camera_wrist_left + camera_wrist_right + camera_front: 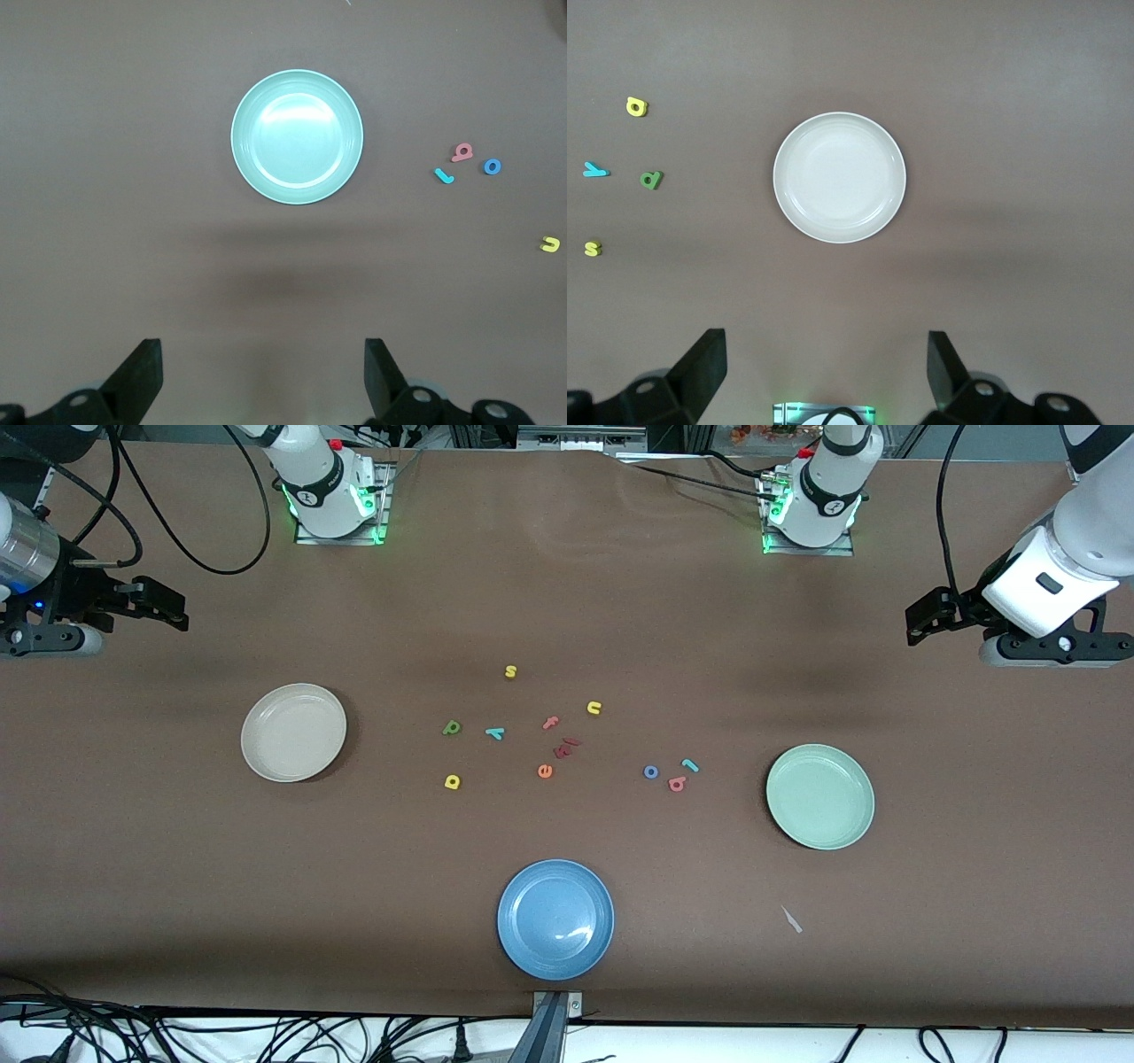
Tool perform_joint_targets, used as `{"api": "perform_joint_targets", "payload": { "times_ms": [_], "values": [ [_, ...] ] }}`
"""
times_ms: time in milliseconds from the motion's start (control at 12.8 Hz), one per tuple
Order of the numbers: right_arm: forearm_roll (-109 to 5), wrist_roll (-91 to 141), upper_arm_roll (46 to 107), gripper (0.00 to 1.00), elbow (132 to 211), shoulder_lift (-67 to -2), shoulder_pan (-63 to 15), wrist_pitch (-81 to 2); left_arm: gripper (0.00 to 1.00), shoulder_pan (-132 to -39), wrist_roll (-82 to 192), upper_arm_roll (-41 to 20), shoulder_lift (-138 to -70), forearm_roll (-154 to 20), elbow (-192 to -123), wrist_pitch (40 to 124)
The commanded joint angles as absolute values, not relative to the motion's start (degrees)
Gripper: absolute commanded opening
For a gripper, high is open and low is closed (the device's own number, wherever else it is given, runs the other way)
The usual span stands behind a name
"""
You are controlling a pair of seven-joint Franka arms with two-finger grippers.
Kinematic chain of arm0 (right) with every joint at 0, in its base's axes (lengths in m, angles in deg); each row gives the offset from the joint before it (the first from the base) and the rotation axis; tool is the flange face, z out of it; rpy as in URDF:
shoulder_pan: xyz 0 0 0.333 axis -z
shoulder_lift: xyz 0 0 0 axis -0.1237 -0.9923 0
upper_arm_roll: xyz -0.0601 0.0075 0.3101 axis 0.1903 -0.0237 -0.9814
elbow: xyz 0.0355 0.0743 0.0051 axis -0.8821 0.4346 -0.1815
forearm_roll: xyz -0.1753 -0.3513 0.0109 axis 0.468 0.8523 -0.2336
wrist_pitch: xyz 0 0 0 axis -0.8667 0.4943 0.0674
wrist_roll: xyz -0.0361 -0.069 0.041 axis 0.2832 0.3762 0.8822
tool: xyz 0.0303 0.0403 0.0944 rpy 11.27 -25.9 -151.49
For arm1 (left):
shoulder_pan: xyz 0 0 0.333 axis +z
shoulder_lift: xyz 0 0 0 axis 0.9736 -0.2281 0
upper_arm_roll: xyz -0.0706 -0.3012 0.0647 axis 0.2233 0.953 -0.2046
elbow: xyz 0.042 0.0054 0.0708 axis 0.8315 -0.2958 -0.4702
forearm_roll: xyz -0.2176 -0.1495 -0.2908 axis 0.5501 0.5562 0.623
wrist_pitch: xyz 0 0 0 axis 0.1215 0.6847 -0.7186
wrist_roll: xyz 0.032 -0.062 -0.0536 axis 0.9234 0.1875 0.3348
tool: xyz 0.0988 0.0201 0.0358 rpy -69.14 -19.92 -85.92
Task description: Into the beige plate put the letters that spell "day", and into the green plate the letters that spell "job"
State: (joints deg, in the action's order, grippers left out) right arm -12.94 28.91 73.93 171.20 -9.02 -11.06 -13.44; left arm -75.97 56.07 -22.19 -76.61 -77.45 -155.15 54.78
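Front view: nothing placed yet, both arms parked high at the table ends, all three plates bare.
Left gripper (921, 622): jaws wide apart, nothing held, up in the air past the green plate (820, 796); in its wrist view the plate sits ahead of the fingertips.
Right gripper (168, 607): jaws wide apart, nothing held, up near the beige plate (293, 732); plate likewise ahead of its fingers.
"job" set: teal j (690, 764), blue o (651, 772), pink-red b (677, 783), well away from the left gripper, past the green plate toward table middle.
"day" set: green d (452, 728), teal y (494, 732), yellow a (452, 782), past the beige plate from the right gripper.
Risk, crowding: j, o and b lie just beside each other; wide jaws coming down on one likely nudge or pinch a neighbour.
Risk, look-alikes: yellow s (510, 671) and yellow u (594, 708) match the a in colour; j and y are both teal; orange e (545, 771) and pink f (551, 723) sit near the reds. Wrong pick is plausible.
Risk, grip: letters are tiny and flat, so they could slip or flip out of the fingers.
Risk, plate mix-up: blue plate (555, 919) is a decoy.
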Motion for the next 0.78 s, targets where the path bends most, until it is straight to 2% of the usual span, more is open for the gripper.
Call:
{"api": "perform_joint_targets", "payload": {
  "times_ms": [0,704],
  "values": [
    [-13.8,28.5,74.2,1.00,169.8,-9.7,-10.9,-12.9,1.00,-75.6,55.8,-21.9,-76.5,-76.2,-154.1,53.6],
    [-13.9,28.0,74.2,1.00,169.8,-9.9,-10.7,-12.7,1.00,-75.6,55.8,-21.9,-76.5,-76.2,-154.1,53.6]
  ]
}}
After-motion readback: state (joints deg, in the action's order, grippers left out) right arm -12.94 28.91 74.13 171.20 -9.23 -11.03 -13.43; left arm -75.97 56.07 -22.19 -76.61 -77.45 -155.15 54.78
